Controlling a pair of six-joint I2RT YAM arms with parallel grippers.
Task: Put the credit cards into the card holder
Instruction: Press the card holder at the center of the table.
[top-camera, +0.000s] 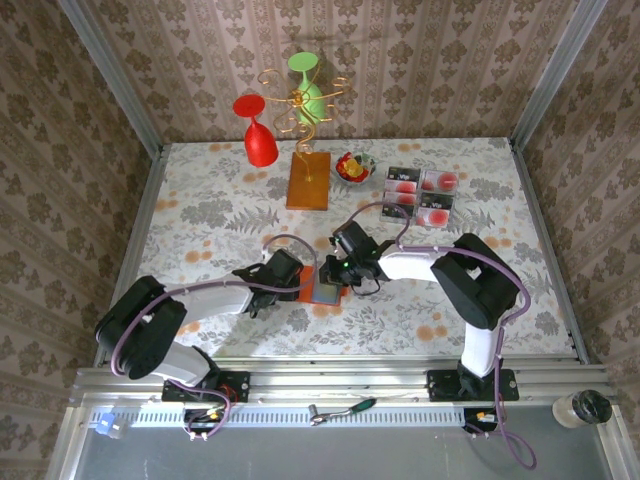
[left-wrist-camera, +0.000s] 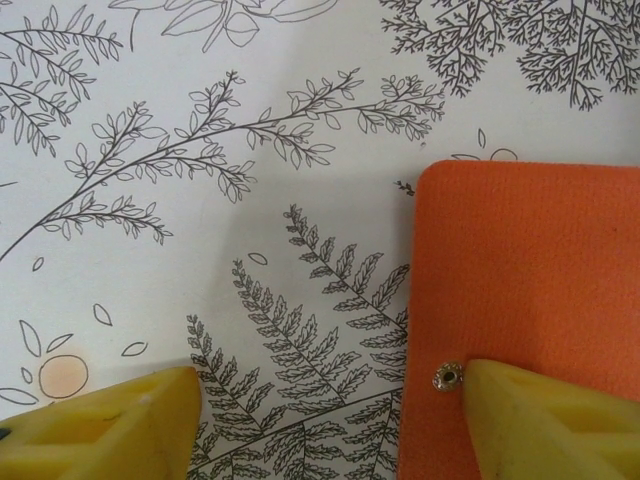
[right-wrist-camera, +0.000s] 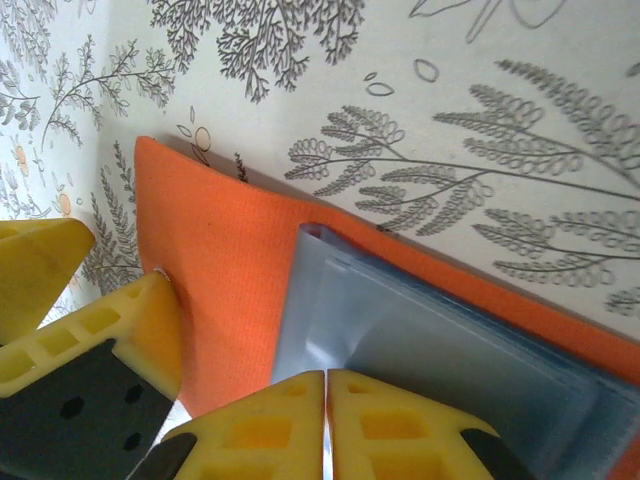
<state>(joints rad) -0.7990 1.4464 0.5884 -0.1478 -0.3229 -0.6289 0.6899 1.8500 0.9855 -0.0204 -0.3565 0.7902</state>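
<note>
The card holder (top-camera: 322, 286) lies opened out on the patterned cloth near the front middle, with its orange flap (left-wrist-camera: 530, 270) to the left and its grey-blue inner panel (right-wrist-camera: 450, 340) to the right. My left gripper (left-wrist-camera: 330, 425) is open; its right finger (left-wrist-camera: 550, 425) rests on the orange flap beside a metal snap stud (left-wrist-camera: 447, 377), and its left finger (left-wrist-camera: 100, 430) is over bare cloth. My right gripper (right-wrist-camera: 326, 430) is shut just over the grey-blue panel. The credit cards (top-camera: 420, 195) lie in a two-by-two block at the back right, away from both grippers.
A small bowl (top-camera: 354, 166) of red and yellow pieces sits left of the cards. An orange-brown block (top-camera: 308, 181) carries a gold wire stand holding a red glass (top-camera: 259, 140) and a green glass (top-camera: 308, 92). Patterned walls enclose the table.
</note>
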